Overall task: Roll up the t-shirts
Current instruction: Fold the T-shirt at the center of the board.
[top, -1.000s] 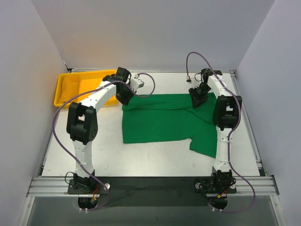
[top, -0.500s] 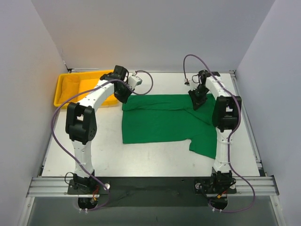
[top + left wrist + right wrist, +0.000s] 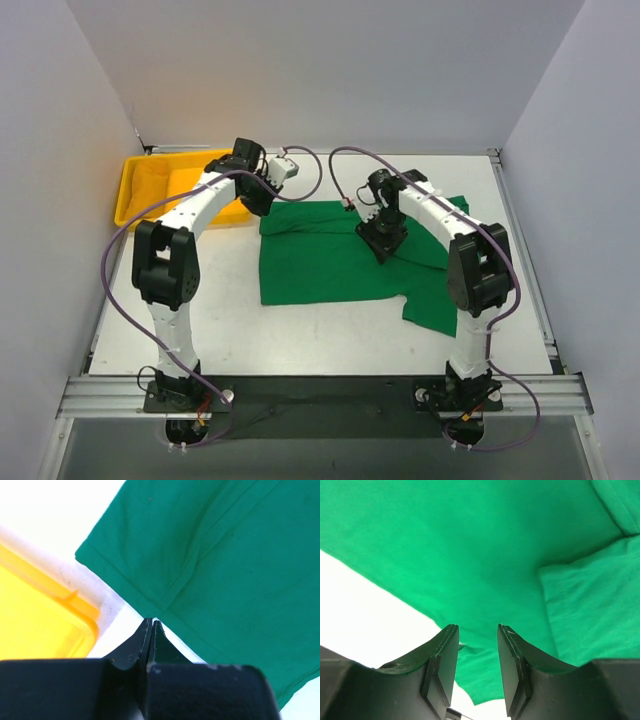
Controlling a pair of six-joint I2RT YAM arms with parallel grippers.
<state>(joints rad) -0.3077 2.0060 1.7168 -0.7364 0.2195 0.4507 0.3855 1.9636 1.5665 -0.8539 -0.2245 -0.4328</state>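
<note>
You have the green t-shirt (image 3: 330,255) lying spread flat on the desk (image 3: 330,335), about mid-width, with one sleeve reaching towards the arm bases on the right. The yellow tray (image 3: 150,185) sits at the far left of the desk, near the shirt's far left corner but apart from it, with a strip of bare desk between. Your left pincer (image 3: 150,625) is pressed together, tip against tip, over that strip right at the shirt's edge, where a fold meets the bottom hem. No cloth shows between the fingers, but whether the tips touch fabric or desk cannot be told. Your right pincer (image 3: 477,630) stands spread, nothing between its fingers, above the shirt's body right of its middle. Its height over the cloth cannot be judged. In the top view the right arm (image 3: 440,215) crosses the shirt's right side and hides part of it, leaving only a small far corner showing beyond. The left arm (image 3: 200,205) covers the tray's near right part, and there the left pincer's tips are hidden under its own wrist. The tray's contents are hard to make out. Both wrist views cut the shirt off at the frame edges, and the desk in them is washed out to plain white.
</note>
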